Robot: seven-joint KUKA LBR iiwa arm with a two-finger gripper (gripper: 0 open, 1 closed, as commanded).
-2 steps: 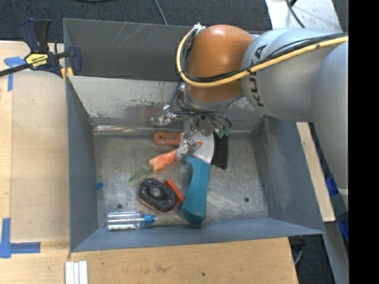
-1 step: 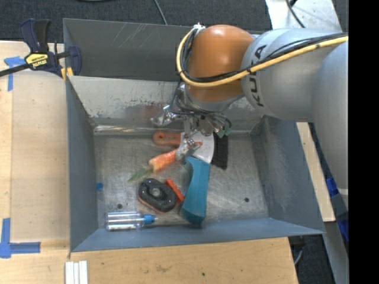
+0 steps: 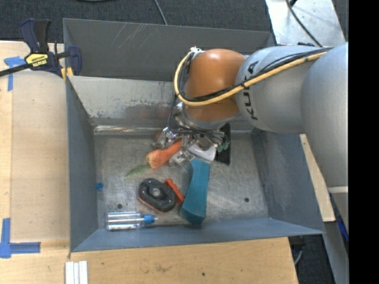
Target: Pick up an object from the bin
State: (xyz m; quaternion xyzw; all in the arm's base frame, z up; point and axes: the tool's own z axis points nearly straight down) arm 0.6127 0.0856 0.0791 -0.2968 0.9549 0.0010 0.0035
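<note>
Several things noted in grey metal bin (image 3: 80,158); hand (image 3: 188,148) positioned low over orange carrot-shaped plastic toy (image 3: 159,157), mid-floor. Spread or pressed together cannot be told. Risk: tapered toy squeezed out sideways; adjacent teal rectangular block (image 3: 195,195) nudged.

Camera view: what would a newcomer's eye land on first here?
The grey arm with its orange wrist cover dominates from the right, its gripper down at an orange carrot-shaped toy in the middle of the bin. Nearer its front wall lie a teal block and a black disc.
</note>
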